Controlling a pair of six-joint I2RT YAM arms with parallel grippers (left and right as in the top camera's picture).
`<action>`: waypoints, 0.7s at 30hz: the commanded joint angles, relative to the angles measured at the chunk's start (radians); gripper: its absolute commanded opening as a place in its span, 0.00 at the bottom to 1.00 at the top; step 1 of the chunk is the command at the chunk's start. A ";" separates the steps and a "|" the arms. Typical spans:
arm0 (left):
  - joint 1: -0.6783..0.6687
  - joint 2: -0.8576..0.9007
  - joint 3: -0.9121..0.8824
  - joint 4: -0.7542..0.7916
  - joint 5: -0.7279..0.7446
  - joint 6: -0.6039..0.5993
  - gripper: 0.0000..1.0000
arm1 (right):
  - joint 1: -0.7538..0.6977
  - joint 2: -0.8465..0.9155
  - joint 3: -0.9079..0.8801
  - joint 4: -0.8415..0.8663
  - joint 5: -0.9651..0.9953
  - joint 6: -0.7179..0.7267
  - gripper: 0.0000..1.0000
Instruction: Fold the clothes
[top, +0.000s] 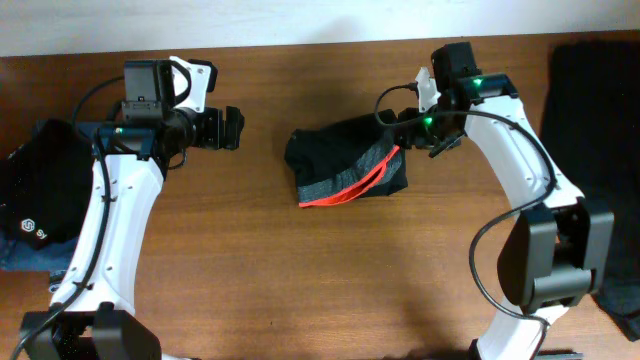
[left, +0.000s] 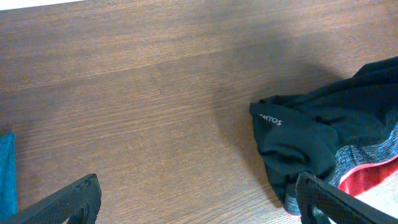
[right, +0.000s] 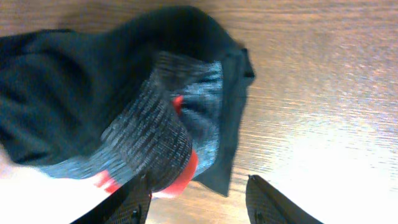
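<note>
Right jaws: partly parted and clamping nothing. One finger touches the drooping red-orange and grey waistband; the other finger stands clear over bare wood.
Left jaws: spread wide and empty. The fingers frame bare counter, apart from the cloth.
Black trousers: bunched into a compact bundle at mid-counter, between the two arms. The waistband shows along its near side, with small white lettering at the edge facing the left arm.
Right arm: its wrist hangs at the bundle's right edge.
Black garment: heaped at the counter's left edge, with a white logo; blue denim peeks from under it.
Dark cloth: lies along the far right edge.
</note>
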 joint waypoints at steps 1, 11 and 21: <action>0.002 0.005 -0.001 -0.012 0.006 -0.013 0.99 | 0.000 0.024 -0.012 -0.001 0.071 -0.012 0.55; 0.002 0.005 -0.001 -0.015 0.006 -0.012 0.99 | 0.033 0.028 -0.012 -0.041 -0.103 -0.116 0.75; 0.002 0.005 -0.001 -0.016 0.007 -0.013 0.99 | 0.042 0.090 -0.027 0.051 -0.105 -0.116 0.82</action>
